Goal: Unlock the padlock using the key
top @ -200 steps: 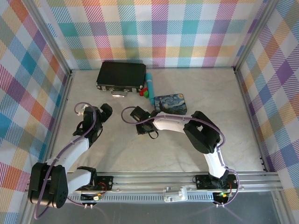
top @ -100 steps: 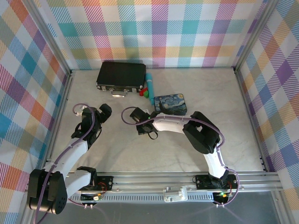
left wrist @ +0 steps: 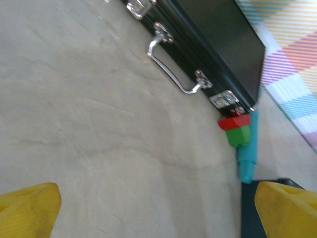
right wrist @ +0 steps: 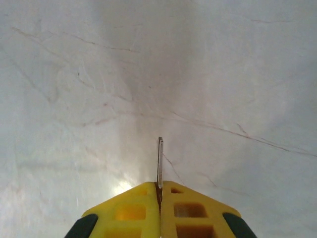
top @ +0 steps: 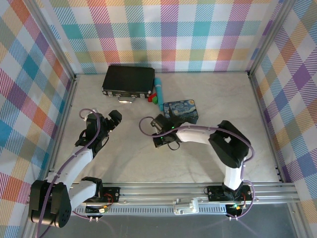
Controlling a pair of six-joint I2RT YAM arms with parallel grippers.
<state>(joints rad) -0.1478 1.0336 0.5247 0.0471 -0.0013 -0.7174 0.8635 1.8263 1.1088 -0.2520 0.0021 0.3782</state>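
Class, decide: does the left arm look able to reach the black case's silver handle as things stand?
Probably yes: its open end effector faces the handle across bare table, nothing between.

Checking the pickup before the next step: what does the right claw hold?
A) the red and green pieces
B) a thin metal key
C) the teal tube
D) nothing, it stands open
B: the right claw is shut, and the key pokes out as a thin sliver from between its yellow fingers.
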